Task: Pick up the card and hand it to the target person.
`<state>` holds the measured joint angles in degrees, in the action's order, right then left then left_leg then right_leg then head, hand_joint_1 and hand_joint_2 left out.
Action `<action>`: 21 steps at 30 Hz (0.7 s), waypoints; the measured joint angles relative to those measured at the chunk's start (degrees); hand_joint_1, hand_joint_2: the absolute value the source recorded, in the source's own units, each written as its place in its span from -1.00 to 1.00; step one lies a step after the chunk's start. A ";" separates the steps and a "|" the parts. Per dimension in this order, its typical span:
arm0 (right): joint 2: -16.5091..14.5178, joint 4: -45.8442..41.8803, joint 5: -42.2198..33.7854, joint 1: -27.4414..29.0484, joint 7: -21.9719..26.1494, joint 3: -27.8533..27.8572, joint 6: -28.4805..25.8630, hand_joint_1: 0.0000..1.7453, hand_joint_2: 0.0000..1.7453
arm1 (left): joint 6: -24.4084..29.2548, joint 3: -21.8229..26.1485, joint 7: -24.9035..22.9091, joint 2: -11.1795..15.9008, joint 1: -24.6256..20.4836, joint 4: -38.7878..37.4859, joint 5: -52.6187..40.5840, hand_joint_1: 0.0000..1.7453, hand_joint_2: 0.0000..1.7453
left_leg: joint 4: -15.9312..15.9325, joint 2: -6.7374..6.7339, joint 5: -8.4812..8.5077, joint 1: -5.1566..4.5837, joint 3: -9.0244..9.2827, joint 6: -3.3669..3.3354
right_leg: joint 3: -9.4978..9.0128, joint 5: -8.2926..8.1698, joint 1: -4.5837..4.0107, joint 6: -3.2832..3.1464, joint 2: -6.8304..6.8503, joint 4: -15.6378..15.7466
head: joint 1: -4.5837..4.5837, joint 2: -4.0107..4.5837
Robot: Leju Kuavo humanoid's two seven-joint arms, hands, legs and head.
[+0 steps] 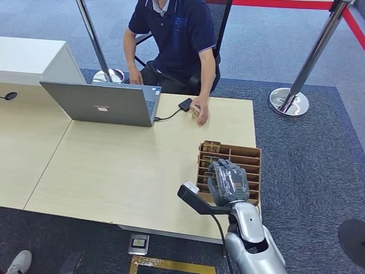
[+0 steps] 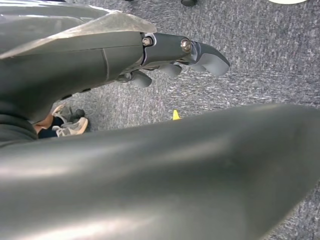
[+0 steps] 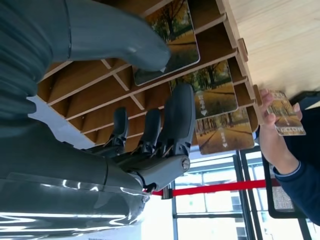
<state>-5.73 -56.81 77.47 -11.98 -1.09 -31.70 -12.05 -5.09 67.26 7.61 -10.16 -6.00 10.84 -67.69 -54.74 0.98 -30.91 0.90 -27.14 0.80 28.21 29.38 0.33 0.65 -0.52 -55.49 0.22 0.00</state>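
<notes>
Over the wooden slotted card rack [image 1: 251, 155], right hand [image 1: 228, 181] hovers unclenched, holding nothing; thumb touches a card [image 3: 174, 37] standing in its slot. Pinch one card only, lift straight. Left hand [image 2: 177, 55] hangs empty.

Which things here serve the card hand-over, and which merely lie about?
Job: cards in the wooden rack; right hand over the rack; person, whose hand already holds a card.
Lying about: laptop, its cable, stanchion.
</notes>
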 joint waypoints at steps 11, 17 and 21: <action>-0.16 2.04 -0.51 -0.18 -0.12 0.05 -0.53 -0.02 1.00 | 0.00 -0.01 0.00 0.00 -0.01 -0.01 0.00 -1.00 -1.00 | 0.00 0.00 0.00 0.00 0.00 0.00 | 0.00 0.00 0.00 0.00 0.00 -0.01 | 0.00 0.00; -0.34 2.61 -0.45 -0.31 -0.74 0.20 -0.67 0.07 1.00 | -0.01 -0.01 -0.02 0.00 0.00 -0.02 0.00 -1.00 -1.00 | 0.00 0.00 0.00 0.00 0.00 0.00 | 0.00 0.00 0.00 0.00 0.00 -0.01 | 0.00 0.00; -0.33 2.66 -0.37 -0.47 -0.95 0.43 -0.77 0.17 1.00 | 0.00 -0.01 -0.02 0.00 0.00 -0.02 0.01 -1.00 -1.00 | 0.00 0.00 0.00 0.00 0.01 0.00 | 0.00 0.00 0.00 0.00 0.00 -0.01 | 0.00 0.00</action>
<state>-6.05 -54.16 77.10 -12.45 -2.04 -31.27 -12.82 -5.09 67.25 7.58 -10.16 -6.00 10.82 -67.68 -54.74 0.98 -30.91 0.90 -27.13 0.80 28.21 29.38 0.33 0.65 -0.52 -55.49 0.22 0.00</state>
